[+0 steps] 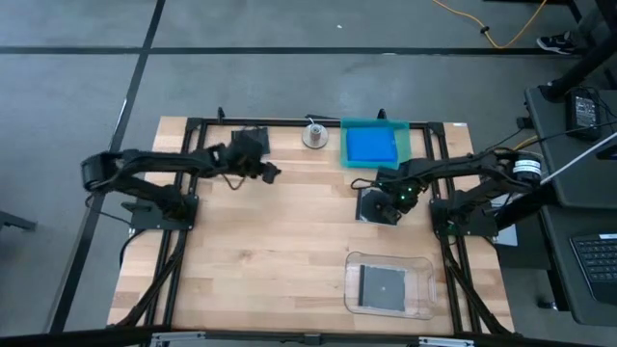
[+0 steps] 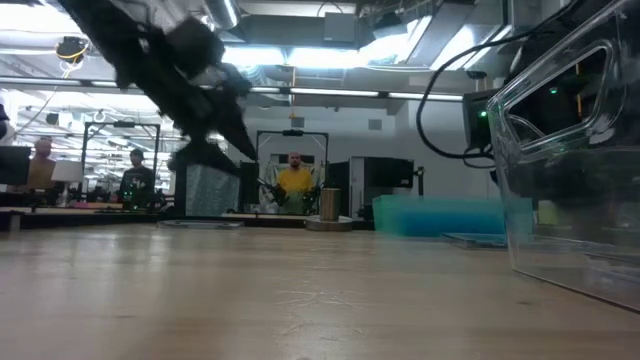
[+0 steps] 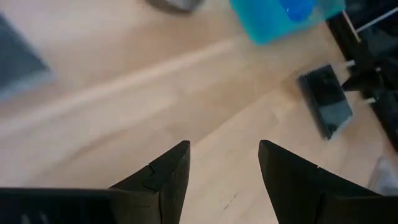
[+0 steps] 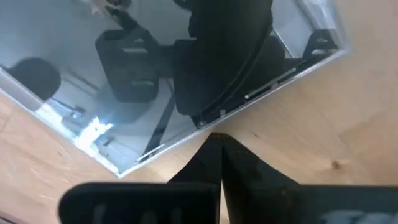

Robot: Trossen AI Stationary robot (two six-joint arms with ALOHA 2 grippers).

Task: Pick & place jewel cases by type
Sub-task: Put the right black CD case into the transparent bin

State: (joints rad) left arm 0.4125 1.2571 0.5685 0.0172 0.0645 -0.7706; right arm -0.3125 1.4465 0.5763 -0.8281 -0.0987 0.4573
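On the table [image 1: 260, 260]: a pale wooden top carries both arms, two trays and the jewel cases.
Teal tray [image 1: 403, 145]: sits at the far edge, right of centre, long axis running across the table.
Blue jewel cases [image 1: 370, 146]: lie flat inside the teal tray, stacked so only the top face shows; long side runs with the tray's long axis; how many are in the stack cannot be told.
Clear tray [image 1: 424, 280]: near the front right corner, long axis across the table.
Dark case in clear tray [image 1: 383, 286]: squarish, flat, edges square to the tray walls.
Dark case on table [image 1: 372, 207]: flat on the wood between the two trays, turned slightly askew to the table's edges; the right wrist view shows its glossy lid and one corner just ahead of the fingers.
Right claw [image 1: 386, 198]: low over that dark case at its edge, fingers pressed together with nothing between them.
Left claw [image 3: 224, 163]: raised over the far left part of the table, fingers spread apart and empty.
Small metal cylinder [image 1: 314, 134]: stands just left of the teal tray.
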